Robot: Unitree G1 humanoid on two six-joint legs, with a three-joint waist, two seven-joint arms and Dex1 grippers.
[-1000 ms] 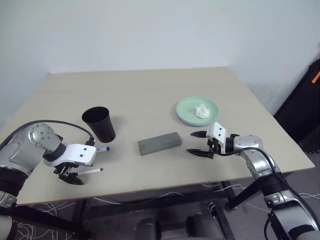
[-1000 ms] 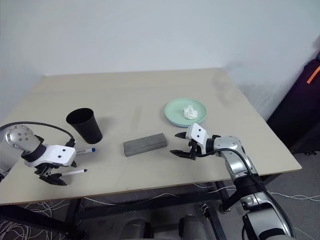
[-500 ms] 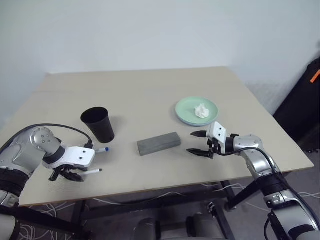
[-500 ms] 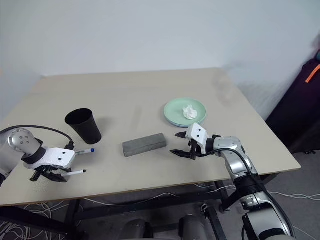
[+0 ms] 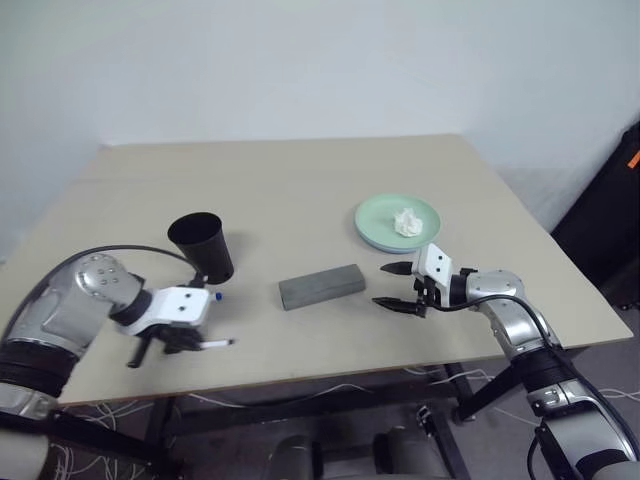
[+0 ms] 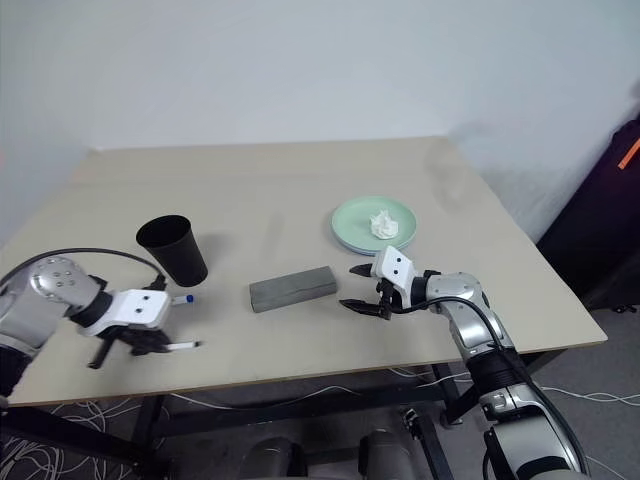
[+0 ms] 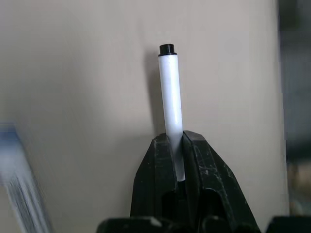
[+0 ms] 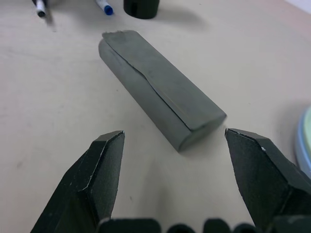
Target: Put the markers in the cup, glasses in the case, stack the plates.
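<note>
Beige laminate covers the bench (image 5: 300, 180), and the grey case (image 5: 321, 286) lying closed near its middle serves as the landmark for everything else.

To the left of the case, well apart from it, stands the black cup (image 5: 202, 246), upright with its mouth open. Just beside the cup's base, on the side nearer the robot, the blue cap of one marker (image 5: 216, 295) peeks out from behind the left arm; the rest of that marker is hidden.

Nearer the robot than the cup, and left of the case, the left end effector (image 7: 177, 160) is clamped tight on a white marker with a black tip (image 7: 170, 92). The marker sticks out past the fingertips toward the case, roughly level with the bench. Whether it touches the surface cannot be told.

To the right of the case, near its right end, the right end effector (image 5: 391, 287) hovers with its two black fingers spread wide and nothing between them. It points toward the case.

Beyond the right end effector, farther from the robot and right of the case, sits the mint green plate (image 5: 375, 218). It rests on a light blue plate whose edge just shows beneath. A small white wad (image 5: 406, 222) lies on the green plate.
</note>
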